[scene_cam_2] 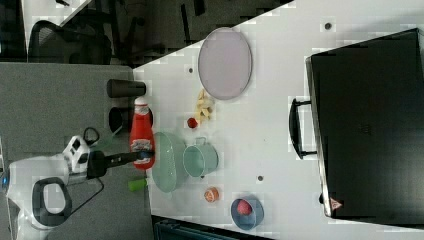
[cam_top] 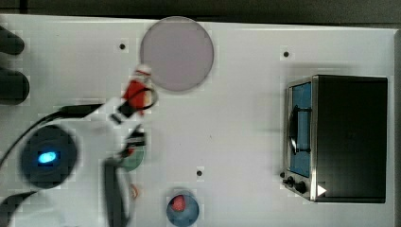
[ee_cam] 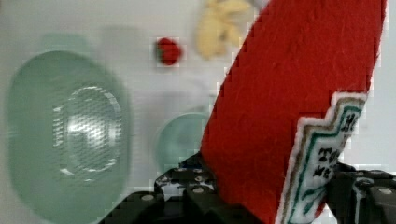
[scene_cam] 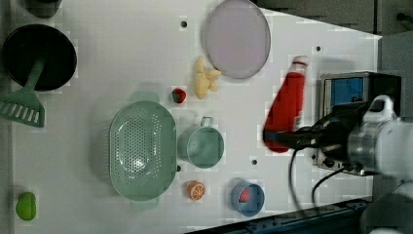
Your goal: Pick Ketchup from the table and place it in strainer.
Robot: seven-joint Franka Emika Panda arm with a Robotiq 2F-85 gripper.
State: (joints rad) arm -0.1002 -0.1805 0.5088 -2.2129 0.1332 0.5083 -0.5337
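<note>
The Ketchup point(scene_cam: 287, 105), a red bottle with a white cap and whitish label, hangs in the air above the table, and my gripper point(scene_cam: 281, 140) is shut on its lower end. In the top view the Ketchup point(cam_top: 137, 89) lies beside the plate, held by the gripper point(cam_top: 134, 107). The right view shows the Ketchup point(scene_cam_2: 141, 131) up above the strainer's point(scene_cam_2: 166, 161) side. The strainer point(scene_cam: 142, 148), a pale green oval basket with a hole-dotted bottom, stands to the left view's left of the bottle. In the wrist view the Ketchup point(ee_cam: 299, 93) sits between the black fingers point(ee_cam: 187, 189), with the strainer point(ee_cam: 65, 135) below.
Beside the strainer stands a green cup point(scene_cam: 204, 146). Around it lie a strawberry point(scene_cam: 179, 95), a yellow toy point(scene_cam: 204, 79), an orange slice point(scene_cam: 196, 189) and a blue bowl point(scene_cam: 247, 197). A lilac plate point(scene_cam: 237, 38), a toaster oven point(cam_top: 345, 137) and a green spatula point(scene_cam: 22, 105) stand further out.
</note>
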